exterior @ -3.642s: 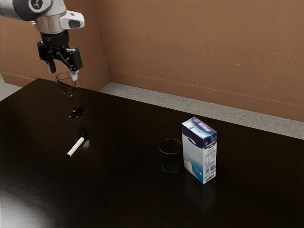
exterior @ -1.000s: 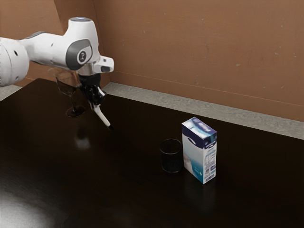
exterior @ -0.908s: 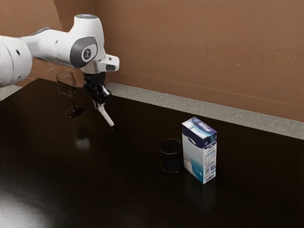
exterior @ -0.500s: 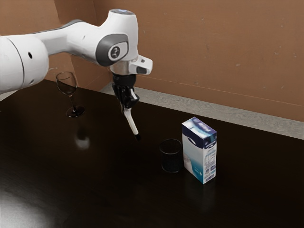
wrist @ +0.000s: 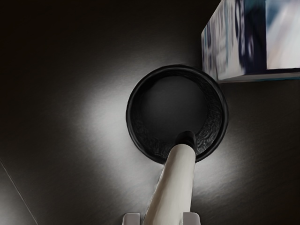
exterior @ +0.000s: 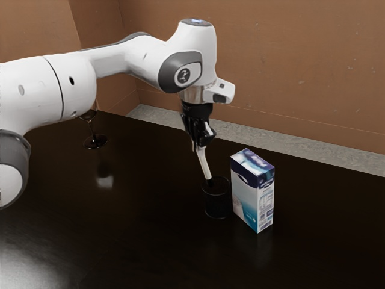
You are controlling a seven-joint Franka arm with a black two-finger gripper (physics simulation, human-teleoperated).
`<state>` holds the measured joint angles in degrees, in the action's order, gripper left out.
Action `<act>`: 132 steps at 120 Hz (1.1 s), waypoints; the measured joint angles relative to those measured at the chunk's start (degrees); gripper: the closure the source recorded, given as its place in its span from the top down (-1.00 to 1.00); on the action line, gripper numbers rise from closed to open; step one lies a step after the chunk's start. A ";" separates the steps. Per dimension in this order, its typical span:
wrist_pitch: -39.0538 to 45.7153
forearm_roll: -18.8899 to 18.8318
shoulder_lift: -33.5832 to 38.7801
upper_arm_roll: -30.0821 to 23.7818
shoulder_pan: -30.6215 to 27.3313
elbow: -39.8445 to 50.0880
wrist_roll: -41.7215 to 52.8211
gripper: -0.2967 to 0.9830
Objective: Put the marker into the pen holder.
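Observation:
My gripper (exterior: 200, 146) is above the pen holder, toward the exterior view's left of it, shut on the white marker (exterior: 204, 165). The marker hangs tilted, black tip down, and that tip overlaps the holder's rim. The pen holder (exterior: 216, 201) is a dark round cup standing upright on the table. Looking from the hand, the marker (wrist: 173, 180) runs out from between the two fingertips of my gripper (wrist: 161, 219), and its black end lies over the near inner edge of the pen holder (wrist: 132, 129). How deep the tip reaches is hard to tell.
A blue-and-white carton (exterior: 252, 195) stands right beside the holder, on the exterior view's right; the carton (wrist: 253, 42) also rises close to the rim in the wrist view. A wine glass (exterior: 93, 141) stands at the back left of the dark table (exterior: 138, 241), partly behind the arm.
Since half a second ago, my hand has carried the gripped marker toward the exterior view's right, from short of the pen holder to its rim. Earlier the marker lay on the table. Holder and carton have not moved.

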<state>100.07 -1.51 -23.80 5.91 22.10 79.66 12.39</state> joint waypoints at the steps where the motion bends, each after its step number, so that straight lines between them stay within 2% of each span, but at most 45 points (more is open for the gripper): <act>1: 0.02 0.00 -0.04 -0.03 0.00 -0.01 -0.04 -0.69; 56: 1.80 -0.04 -3.69 -0.57 -0.11 -3.24 -1.58 -0.68; 77: 2.13 1.14 -3.92 -1.49 -0.28 -3.17 -1.64 -0.09; 89: 2.11 1.53 -3.47 -1.37 -0.38 -3.15 -1.62 0.14; 97: -1.30 1.32 2.39 1.75 -0.30 -2.76 -1.83 0.25; 110: -9.80 -3.66 23.93 15.27 0.05 8.06 -2.99 0.36; 113: -10.58 -4.73 26.09 17.44 -1.81 9.91 -3.17 0.38; 115: -10.74 -5.22 26.45 16.63 -5.68 10.77 -3.22 0.39; 123: -10.76 -4.63 24.78 2.69 -30.43 12.21 -3.10 0.43; 132: -11.38 -4.64 24.49 -3.83 -45.90 12.28 -3.06 0.46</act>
<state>88.69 -6.15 0.68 2.08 -23.80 91.93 9.34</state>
